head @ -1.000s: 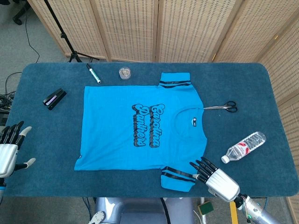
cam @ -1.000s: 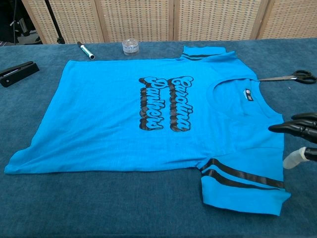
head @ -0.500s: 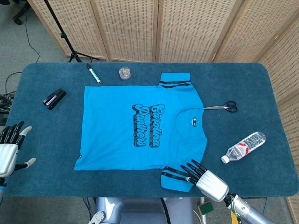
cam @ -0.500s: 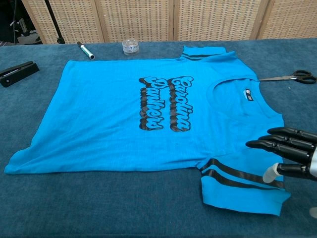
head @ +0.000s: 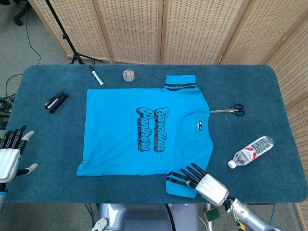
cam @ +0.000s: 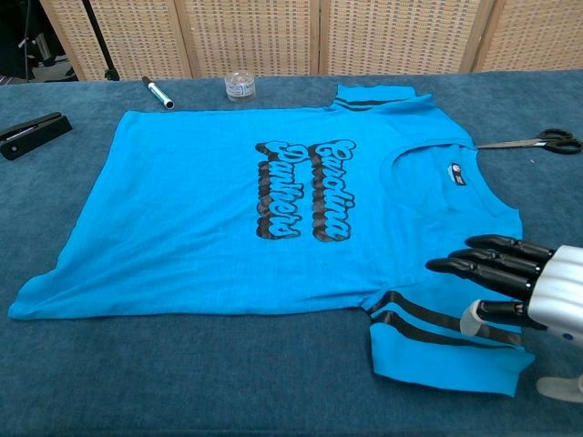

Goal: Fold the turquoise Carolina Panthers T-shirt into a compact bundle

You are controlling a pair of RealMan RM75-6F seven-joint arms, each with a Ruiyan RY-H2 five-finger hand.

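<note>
one turquoise t-shirt lies flat and spread out in the middle of the blue worktop, print side up. it looks light, soft and floppy, so it will bend and wrinkle easily and may slide on the cloth top. a good place to hold it is an edge or a sleeve, like the striped near sleeve.

the right hand hovers just over that sleeve with its fingers stretched out and apart, holding nothing. the left hand is well apart at the worktop's edge, fingers spread, also holding nothing.

around the shirt are scissors just beside the collar side, a water bottle, a marker, a small clear jar and a black stapler. none sits on the shirt, but the scissors are close to a fold.
</note>
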